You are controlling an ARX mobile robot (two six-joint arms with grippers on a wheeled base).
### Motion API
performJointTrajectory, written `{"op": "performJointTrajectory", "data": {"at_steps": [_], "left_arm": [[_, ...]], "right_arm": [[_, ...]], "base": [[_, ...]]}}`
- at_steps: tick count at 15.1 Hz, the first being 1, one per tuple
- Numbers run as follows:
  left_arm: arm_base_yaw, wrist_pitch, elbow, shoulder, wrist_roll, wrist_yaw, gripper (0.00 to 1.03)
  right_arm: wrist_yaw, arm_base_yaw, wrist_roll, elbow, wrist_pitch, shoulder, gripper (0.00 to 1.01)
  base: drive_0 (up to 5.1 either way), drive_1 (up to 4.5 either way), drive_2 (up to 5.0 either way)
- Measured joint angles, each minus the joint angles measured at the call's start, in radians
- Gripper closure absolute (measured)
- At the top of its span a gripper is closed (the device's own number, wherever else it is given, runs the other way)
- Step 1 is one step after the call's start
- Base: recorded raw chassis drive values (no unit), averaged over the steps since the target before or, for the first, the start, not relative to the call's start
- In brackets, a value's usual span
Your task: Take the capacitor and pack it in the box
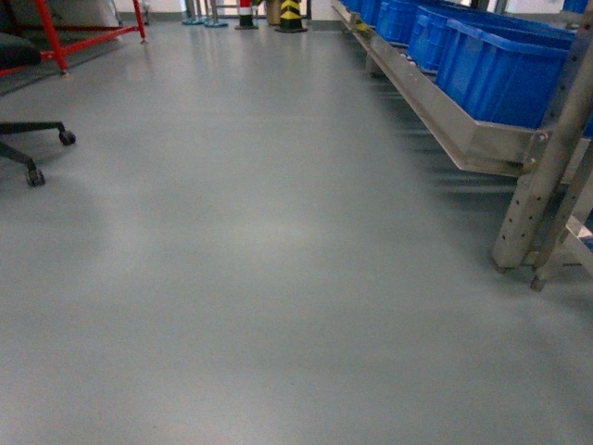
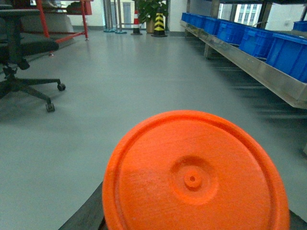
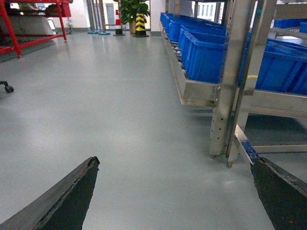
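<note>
Orange fills the lower half of the left wrist view: the capacitor (image 2: 195, 178), seen end-on as a round face with a small dimple at its middle, sits right against the lens, so I judge that the left gripper (image 2: 192, 223) is clamped on it, though only dark slivers of the jaws show at the bottom edge. Beyond it, going by size, come the bare grey floor (image 1: 259, 278), the long metal rack (image 1: 463, 139) along the right with its row of blue bins (image 1: 500, 65), the red frame (image 1: 56, 37) and the black office chair (image 2: 24, 57) at the left, and the striped bollard (image 1: 291, 14) far off. Both fingers (image 3: 62, 201) of the right gripper (image 3: 172, 201) stand wide apart, with nothing between them. No box shows in any view. Picking looks done and the robot appears to be carrying its load; the next move calls for bringing the box into sight, then lowering the capacitor inside it before letting go.
</note>
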Motion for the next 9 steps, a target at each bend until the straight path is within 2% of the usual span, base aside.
{"op": "performJointTrajectory", "data": {"at_steps": [9], "left_arm": [[0.000, 0.001, 0.000, 0.000, 0.000, 0.000, 0.59]], "right_arm": [[0.000, 0.000, 0.000, 0.000, 0.002, 0.000, 0.03]], "base": [[-5.0, 2.44, 2.4]]}}
